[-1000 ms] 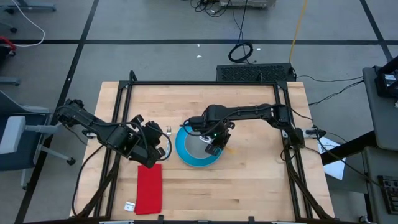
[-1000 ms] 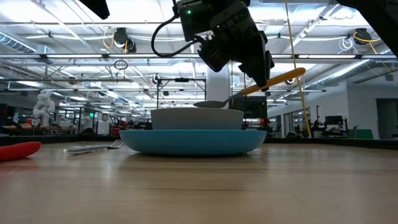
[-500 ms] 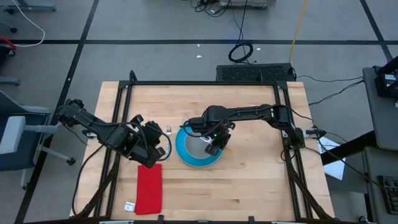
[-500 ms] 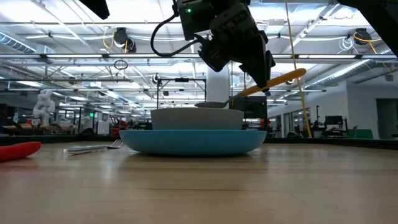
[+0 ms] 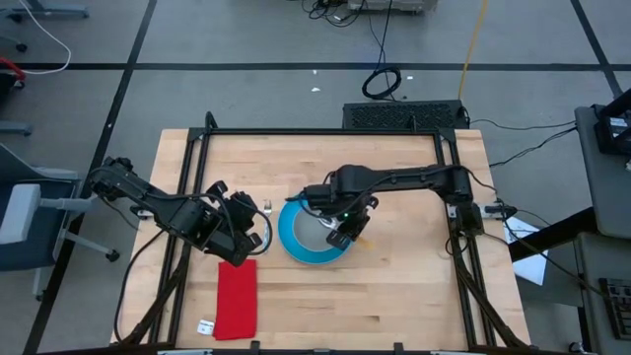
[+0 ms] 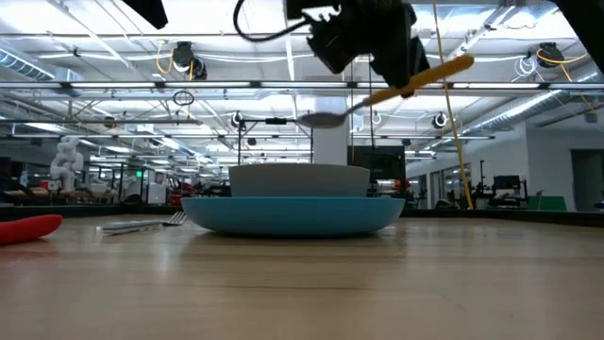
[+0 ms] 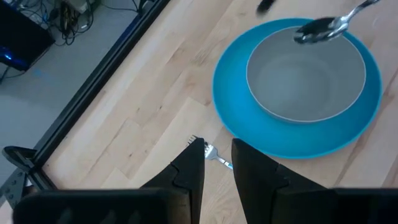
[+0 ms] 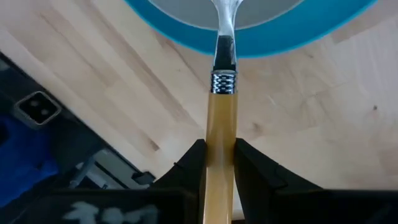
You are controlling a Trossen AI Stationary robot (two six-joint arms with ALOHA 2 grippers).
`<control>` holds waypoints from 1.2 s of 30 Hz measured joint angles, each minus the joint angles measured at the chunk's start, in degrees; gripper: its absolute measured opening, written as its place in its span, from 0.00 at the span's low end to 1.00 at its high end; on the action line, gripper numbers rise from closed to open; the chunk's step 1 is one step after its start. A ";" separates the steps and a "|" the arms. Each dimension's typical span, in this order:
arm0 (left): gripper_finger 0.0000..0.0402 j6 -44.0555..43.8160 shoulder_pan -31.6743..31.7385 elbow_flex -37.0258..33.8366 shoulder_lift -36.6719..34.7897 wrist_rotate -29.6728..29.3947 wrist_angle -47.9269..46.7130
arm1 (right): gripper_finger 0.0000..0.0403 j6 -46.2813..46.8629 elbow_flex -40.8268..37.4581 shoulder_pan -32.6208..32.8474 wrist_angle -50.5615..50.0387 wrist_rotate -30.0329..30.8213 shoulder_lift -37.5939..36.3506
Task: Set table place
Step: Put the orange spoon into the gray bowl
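Table (image 5: 394, 296) — light wood in butcher-block strips, framed by black rails. Plate (image 5: 294, 247) — bright blue. Bowl (image 7: 306, 78) — plain grey, matte. Spoon (image 8: 222, 118): silver bowl and neck, a ribbed silver collar, then an orange-yellow handle. Fork (image 7: 214, 154): silver. Cloth (image 5: 237, 299): solid red, no pattern. Both arms and the fingers (image 8: 193, 165) of the right gripper (image 5: 340, 238) are black; the left gripper (image 5: 240, 229) is black too.

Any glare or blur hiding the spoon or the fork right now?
Low view: spoon sharp against bright ceiling lights, fork small and dim. Right wrist view: the right gripper and handle sharp, bowl end cut off. Left wrist view: spoon bowl glints over the grey bowl; left gripper covers most of the fork.
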 joint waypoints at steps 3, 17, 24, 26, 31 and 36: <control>0.22 -0.02 0.00 0.00 0.00 0.01 0.00 | 0.13 1.48 0.02 0.49 0.14 0.02 -1.82; 0.22 -1.66 0.01 0.00 -0.01 0.28 0.14 | 0.10 -3.22 0.02 -1.06 0.23 0.04 1.71; 0.22 -1.66 0.02 0.00 -0.01 0.52 0.20 | 0.11 -4.73 0.02 -2.34 0.05 -0.25 4.70; 0.22 -1.66 0.02 0.00 -0.01 0.52 0.18 | 0.11 -5.28 0.02 -2.34 0.12 -1.24 5.74; 0.22 -1.66 0.02 0.00 0.00 0.54 0.15 | 0.11 -5.79 0.02 -2.69 0.03 -1.20 7.36; 0.22 -1.66 0.02 -0.02 0.00 0.54 0.09 | 0.11 -5.84 0.02 -2.93 0.09 -0.10 9.09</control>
